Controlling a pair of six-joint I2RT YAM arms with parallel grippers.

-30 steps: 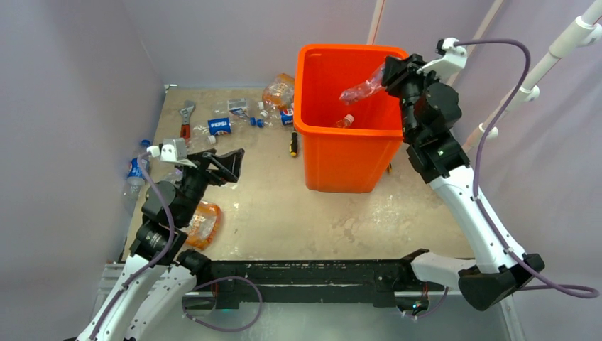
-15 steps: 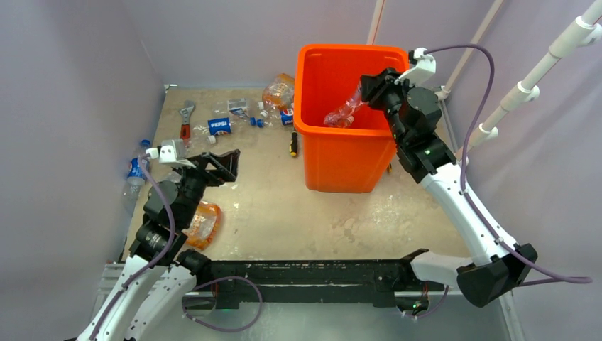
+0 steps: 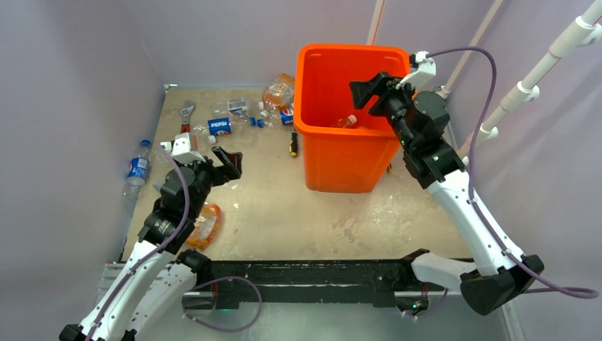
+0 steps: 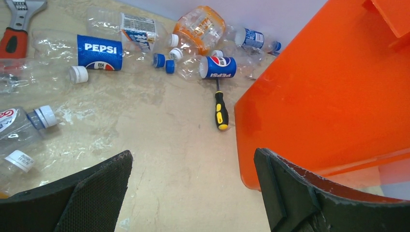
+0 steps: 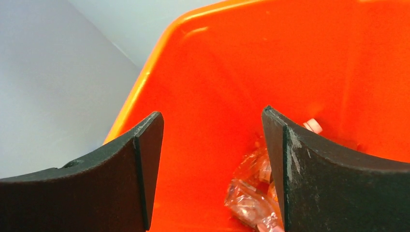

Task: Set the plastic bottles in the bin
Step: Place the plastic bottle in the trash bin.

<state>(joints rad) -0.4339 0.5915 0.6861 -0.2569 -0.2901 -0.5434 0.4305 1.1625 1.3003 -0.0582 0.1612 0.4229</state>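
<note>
Left wrist: empty, released left hand [image 4: 192, 157] faces bottles [image 4: 99, 50], a screwdriver [image 4: 221, 108] beside the bin [image 4: 329, 96]; right hand [image 5: 211, 115] released above it.

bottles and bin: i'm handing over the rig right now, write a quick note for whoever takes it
Right gripper: open, empty, over the mouth of the bin.
Left gripper: open, empty, above the table left of the bin.
Done: at least one crushed bottle lies in the bin.
Left: two Pepsi bottles and an orange-label bottle in the far cluster with other clear ones, a blue-label bottle at the left edge, an orange bottle by the left arm.
Leave the screwdriver and wrench.
</note>
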